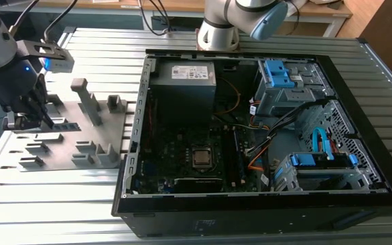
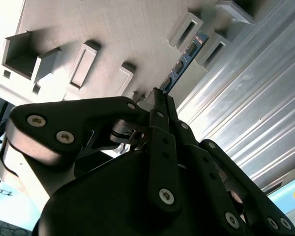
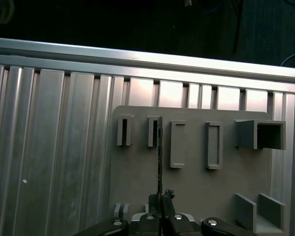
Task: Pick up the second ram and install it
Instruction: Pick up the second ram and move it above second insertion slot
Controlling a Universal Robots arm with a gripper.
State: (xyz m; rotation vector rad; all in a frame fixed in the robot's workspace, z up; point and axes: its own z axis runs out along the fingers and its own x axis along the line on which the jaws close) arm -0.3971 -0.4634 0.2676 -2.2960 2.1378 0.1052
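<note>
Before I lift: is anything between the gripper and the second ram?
Nothing visible stands between them. In the second wrist view the gripper is closed directly on the near end of the second ram. The ram's far end sits between two raised slot blocks of the grey fixture. No cable or post crosses the gap.

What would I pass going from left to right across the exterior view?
gripper shut on the second ram → grey fixture → open computer case → processor socket → drive cage with blue cables
</note>
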